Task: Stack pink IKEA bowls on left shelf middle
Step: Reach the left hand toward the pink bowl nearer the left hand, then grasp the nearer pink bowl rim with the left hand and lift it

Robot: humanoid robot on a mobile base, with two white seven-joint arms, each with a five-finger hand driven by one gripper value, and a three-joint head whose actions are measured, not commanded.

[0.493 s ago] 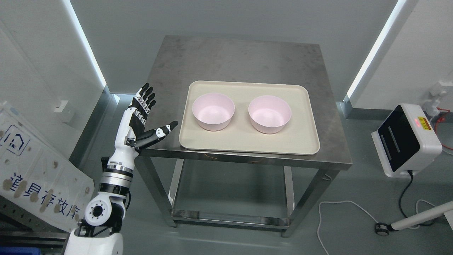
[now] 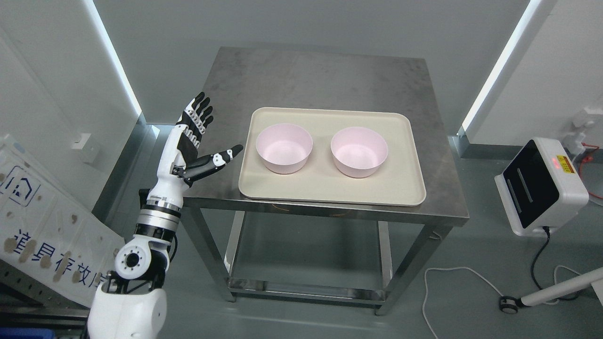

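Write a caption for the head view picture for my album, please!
Robot's left hand, fingers spread, beside a tray holding two pink bowls on a metal table.

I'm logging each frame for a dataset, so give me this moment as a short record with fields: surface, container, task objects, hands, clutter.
surface: steel table
container: beige tray lying on the table
task objects: left pink bowl and right pink bowl, upright, side by side in the tray, apart, not stacked
left hand: open, fingers spread, thumb pointing toward the tray, at the table's left edge, holding nothing
right hand: not in view
clutter: white device on the floor at right
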